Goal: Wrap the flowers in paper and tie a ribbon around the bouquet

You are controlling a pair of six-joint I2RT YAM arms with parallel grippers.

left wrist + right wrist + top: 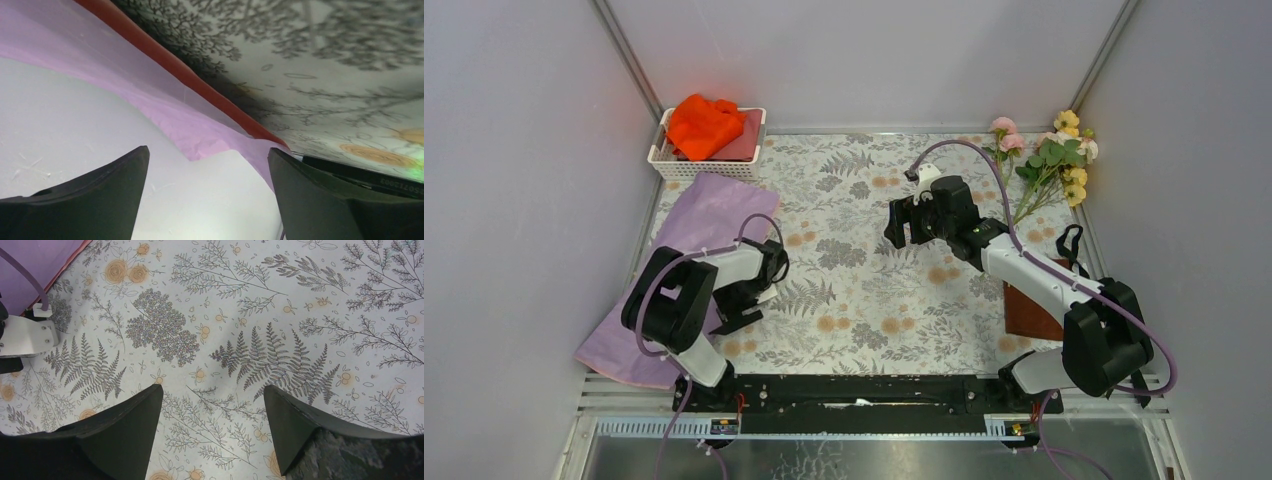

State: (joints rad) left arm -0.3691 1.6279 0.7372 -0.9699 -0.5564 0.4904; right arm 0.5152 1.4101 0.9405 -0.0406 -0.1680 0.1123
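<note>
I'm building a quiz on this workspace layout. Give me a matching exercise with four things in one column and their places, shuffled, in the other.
Things:
1. flowers
2. paper
3. orange cloth
4. brown pad

Places:
A. inside the white basket, far left corner
B. far right corner
C. along the left side
D. right side, nearer the front

Pairs: 1-B; 2-C; 3-A; 4-D

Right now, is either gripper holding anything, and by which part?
Nothing is held. The left gripper is open over the paper, not pinching it. The right gripper is open over the patterned tablecloth, away from the flowers.
</note>
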